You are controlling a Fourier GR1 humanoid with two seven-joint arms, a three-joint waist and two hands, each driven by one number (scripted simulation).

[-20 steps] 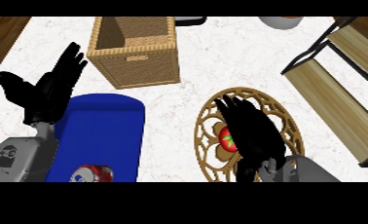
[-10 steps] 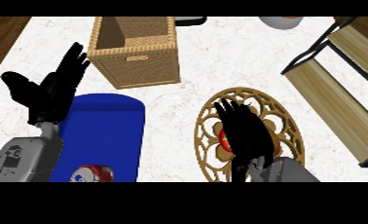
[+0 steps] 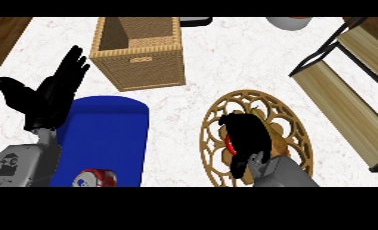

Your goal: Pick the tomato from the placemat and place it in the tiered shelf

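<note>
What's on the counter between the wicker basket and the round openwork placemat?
Nothing: in the head view, the stretch between the wicker basket and the round openwork placemat is bare white counter. The right hand sits over the placemat, curled on the tomato.

This is a home kitchen, going by what sits on the white marble-patterned surface (image 3: 221, 64). A woven wicker basket (image 3: 140, 54), open at the top, stands near the middle; everything else is placed around it. Below and to its right lies a round, openwork wooden placemat (image 3: 284, 119). Below and to its left lies a blue mat (image 3: 111, 134) with a red-and-white can (image 3: 94, 179) at its lower edge. Far to the basket's right stands a tiered shelf (image 3: 336, 89) of pale wooden boards in a black frame. A white bowl (image 3: 289, 22) shows at the top edge, right of the basket.
</note>
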